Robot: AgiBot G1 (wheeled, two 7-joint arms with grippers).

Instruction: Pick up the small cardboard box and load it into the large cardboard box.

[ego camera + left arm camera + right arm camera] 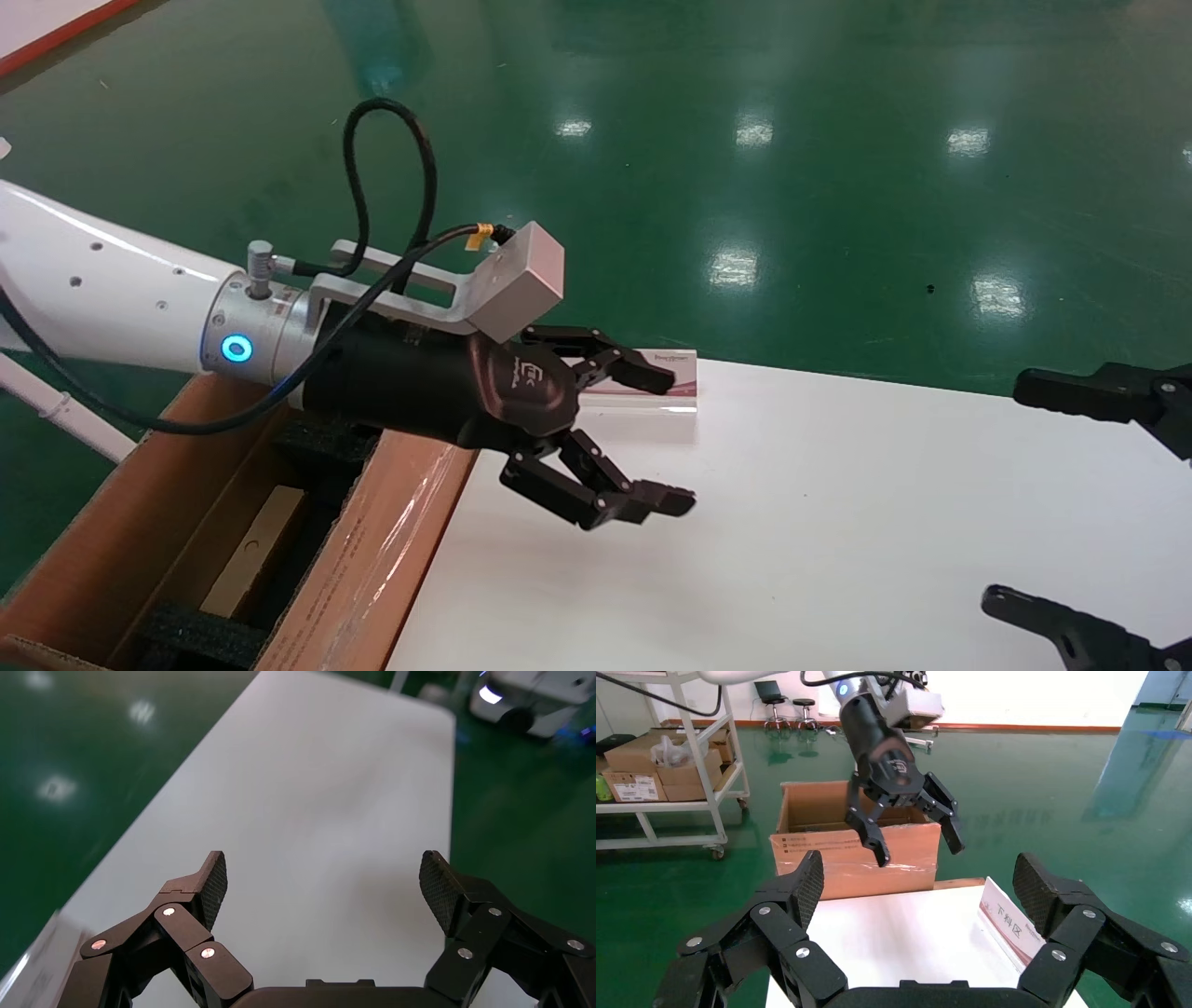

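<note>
The large cardboard box (372, 559) stands at the table's left end, its taped flap glossy, with black foam (200, 634) inside; it also shows in the right wrist view (856, 857). A flat tan cardboard piece with a small hole, the small cardboard box (253, 550), sits down inside it between the foam blocks. My left gripper (680, 440) is open and empty, held above the white table just right of the carton's flap; its own view (322, 871) shows only bare table between the jaws. My right gripper (1006, 492) is open and empty at the table's right side (918, 874).
A white table (838, 522) runs to the right of the carton. A small white-and-red sign stand (666, 387) sits at its far edge behind the left gripper, seen also in the right wrist view (1011, 924). A cart with boxes (666, 769) stands beyond, on green floor.
</note>
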